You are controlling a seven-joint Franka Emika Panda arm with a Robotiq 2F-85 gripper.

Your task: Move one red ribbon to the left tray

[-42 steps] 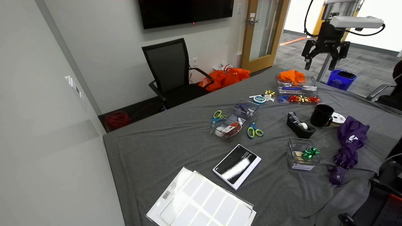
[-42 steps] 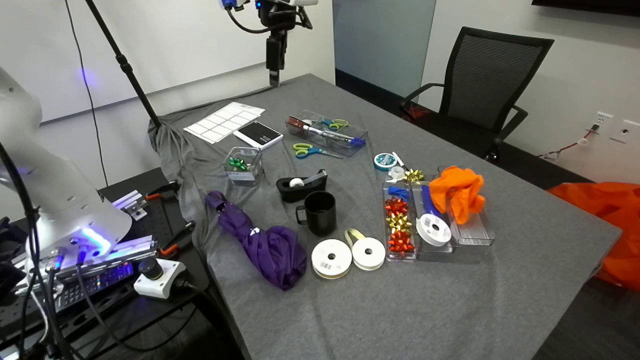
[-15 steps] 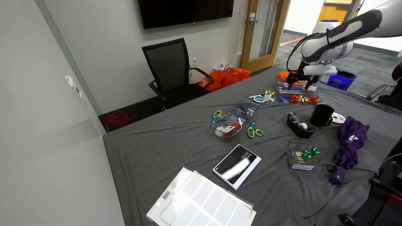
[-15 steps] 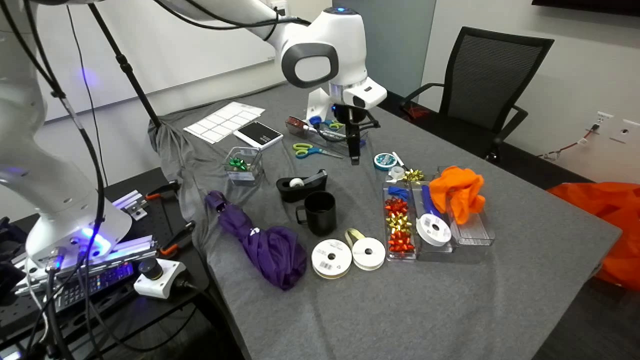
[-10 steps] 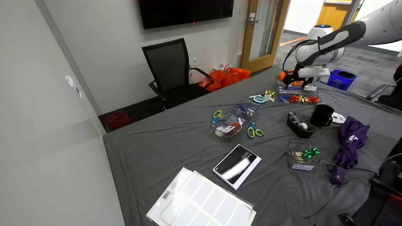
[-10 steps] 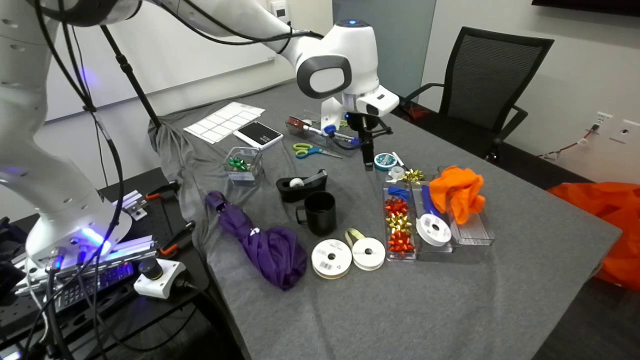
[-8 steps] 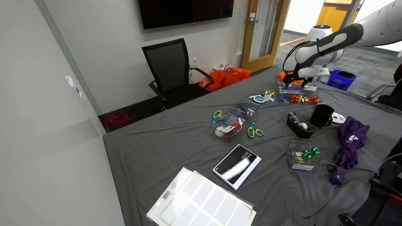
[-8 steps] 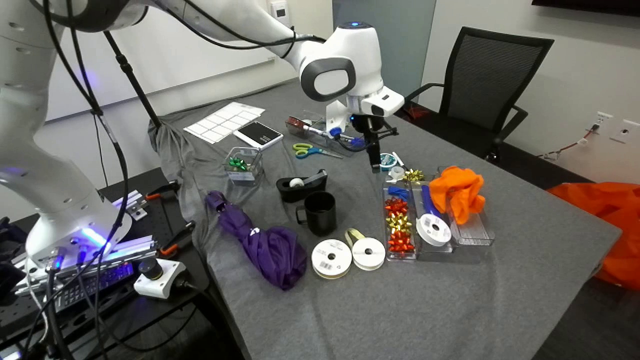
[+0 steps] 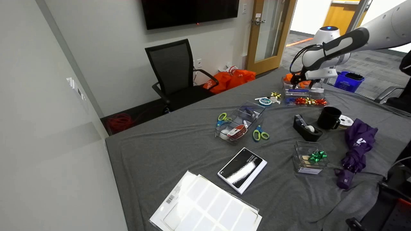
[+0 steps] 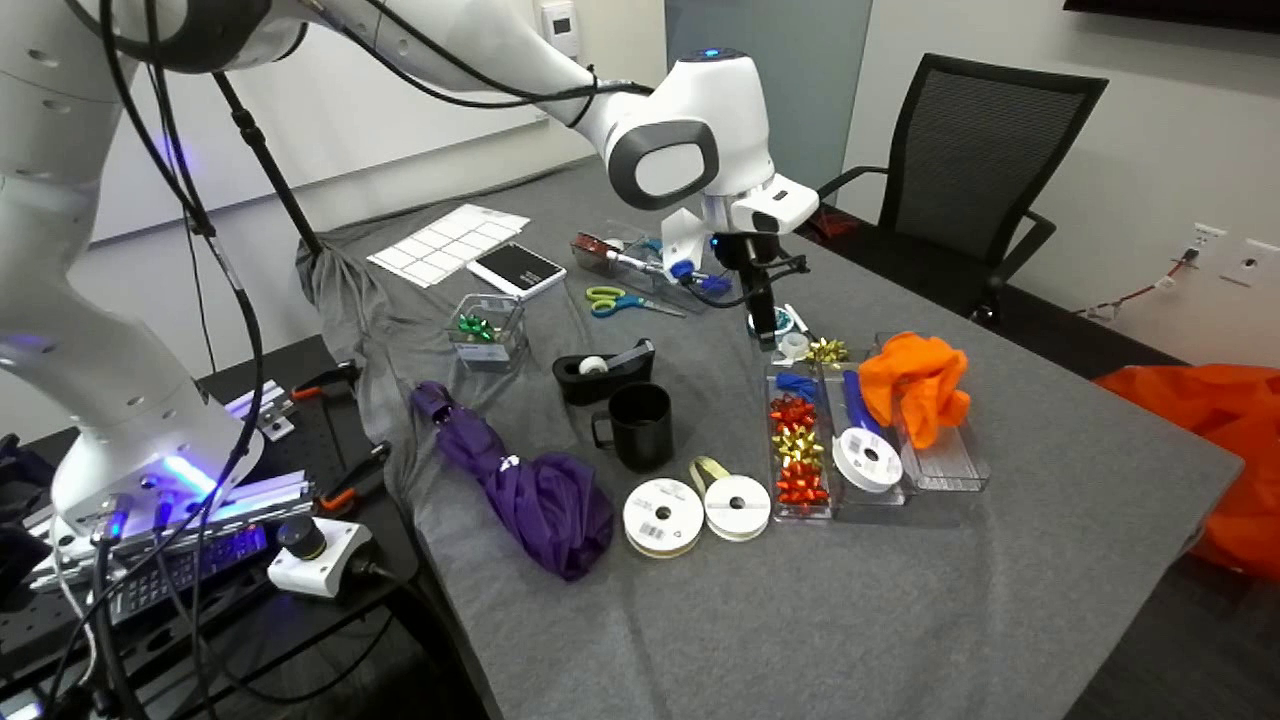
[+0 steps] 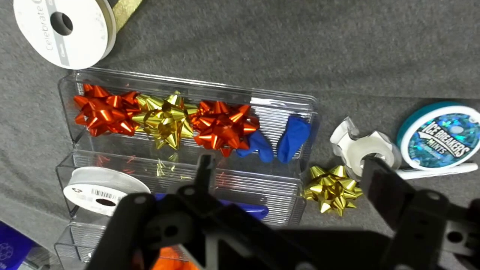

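Behind the black mug (image 10: 645,430) and well to its left, in an exterior view, lies a white sheet (image 10: 448,245) ruled in a grid. Less far back, also left of the mug, stands a small clear tray (image 10: 510,325) bearing a green bow (image 10: 476,327) (whether the bow sits down inside or up on the rim, I cannot tell). Left of the mug and toward the near side lies a furled purple umbrella (image 10: 515,480); behind the mug, again on the left, is a flat white slab (image 10: 517,270) with a glossy black top. Close behind the mug, a little left, sits a black tape dispenser (image 10: 600,385), and a pair of green-and-blue scissors (image 10: 628,302) lies farther behind the mug. Two white spools (image 10: 663,500) lie in front of the mug and to its right. The gripper (image 10: 767,338) points down behind the mug, on its right side; the wrist view shows its fingers (image 11: 204,176) spread wide apart. To the right of the mug rests a long clear tray (image 10: 803,513) holding a row of bows: the farther red ribbon (image 10: 791,413), a gold bow (image 10: 797,446), then the nearer red ribbon (image 10: 802,484). Both ribbons are apart from the gripper. Farther right of the mug come a third white spool (image 10: 862,466) and then a crumpled orange cloth (image 10: 915,385).
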